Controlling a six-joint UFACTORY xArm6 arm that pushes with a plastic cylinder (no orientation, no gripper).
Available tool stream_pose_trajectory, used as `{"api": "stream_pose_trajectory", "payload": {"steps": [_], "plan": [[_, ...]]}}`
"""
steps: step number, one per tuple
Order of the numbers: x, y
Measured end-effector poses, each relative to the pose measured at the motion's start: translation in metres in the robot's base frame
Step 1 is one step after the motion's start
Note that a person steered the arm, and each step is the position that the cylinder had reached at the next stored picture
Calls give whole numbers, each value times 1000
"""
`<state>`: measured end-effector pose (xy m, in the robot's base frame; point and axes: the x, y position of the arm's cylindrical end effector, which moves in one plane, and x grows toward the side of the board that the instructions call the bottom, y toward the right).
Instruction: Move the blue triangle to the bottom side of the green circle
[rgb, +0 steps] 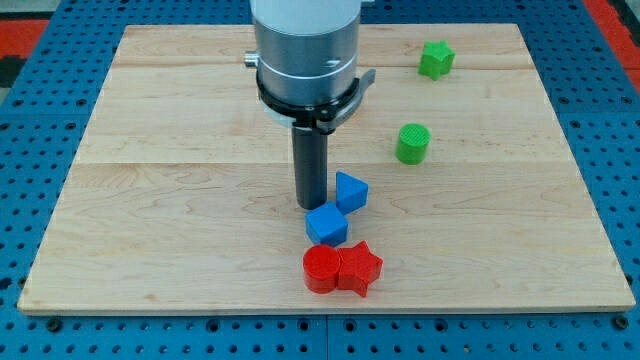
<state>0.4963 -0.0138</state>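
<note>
The blue triangle (351, 191) lies near the board's middle, below and to the left of the green circle (412, 143). My tip (311, 205) rests on the board just left of the blue triangle, close to or touching it, and just above the blue cube (327, 224). The rod hangs from the grey arm head (306, 55) at the view's top.
A red circle (321, 269) and a red star (360, 267) sit together below the blue cube. A green star (436, 59) lies at the top right. The wooden board (150, 200) sits on a blue perforated table.
</note>
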Motion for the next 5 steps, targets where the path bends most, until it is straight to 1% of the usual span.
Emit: {"api": "stream_pose_trajectory", "payload": {"steps": [1,4,5], "plan": [[-2,4],[0,68],[6,100]]}}
